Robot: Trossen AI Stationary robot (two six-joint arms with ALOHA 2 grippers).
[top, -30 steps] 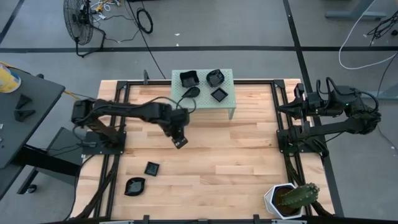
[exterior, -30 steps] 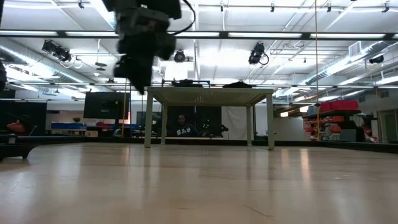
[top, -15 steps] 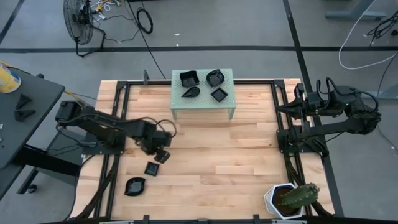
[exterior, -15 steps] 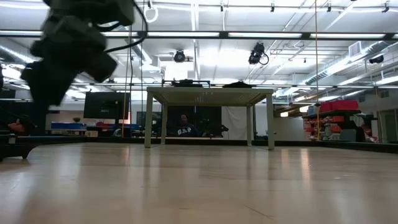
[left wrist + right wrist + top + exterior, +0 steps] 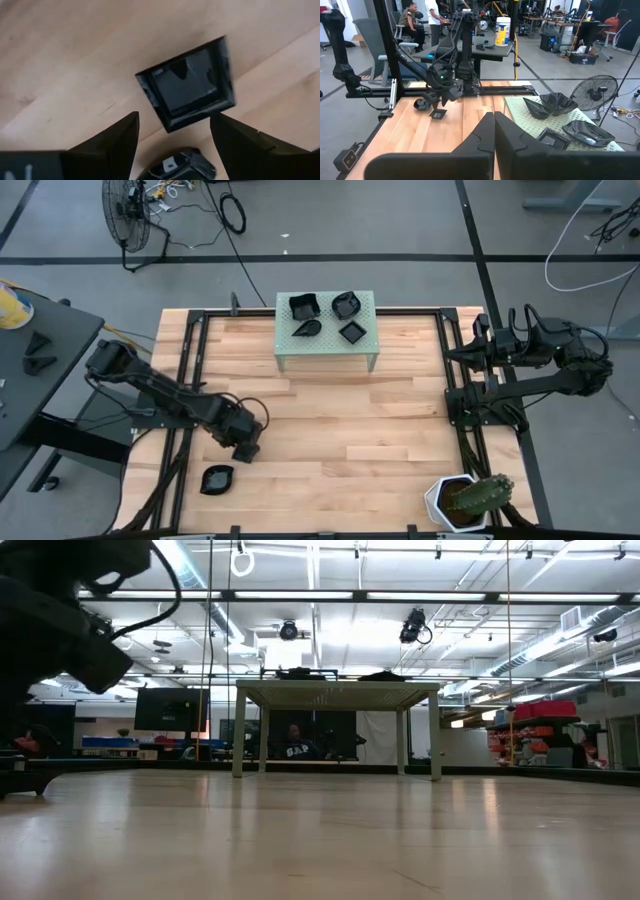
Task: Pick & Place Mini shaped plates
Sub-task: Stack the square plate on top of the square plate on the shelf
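A small square black plate [image 5: 190, 90] lies flat on the wooden table near its left front. My left gripper [image 5: 174, 120] hangs open just above it, pointing down, one finger on either side and clear of the plate. In the high view this gripper [image 5: 245, 446] covers the plate. A leaf-shaped black plate [image 5: 216, 478] lies on the table nearer the front edge. Several more black plates [image 5: 346, 304] rest on the pale green stand [image 5: 325, 352]. My right gripper [image 5: 494, 135] is shut and held high at the table's right side.
The pale green perforated stand sits at the far middle of the table. A white pot with a cactus [image 5: 465, 500] stands at the near right corner. Black frame rails [image 5: 190, 380] run along both sides. Bare wood lies between the stand and the front edge.
My left gripper has swung from just in front of the stand toward the table's near left, sinking and rolling as it went. It now hangs over the square plate. The plates have not moved.
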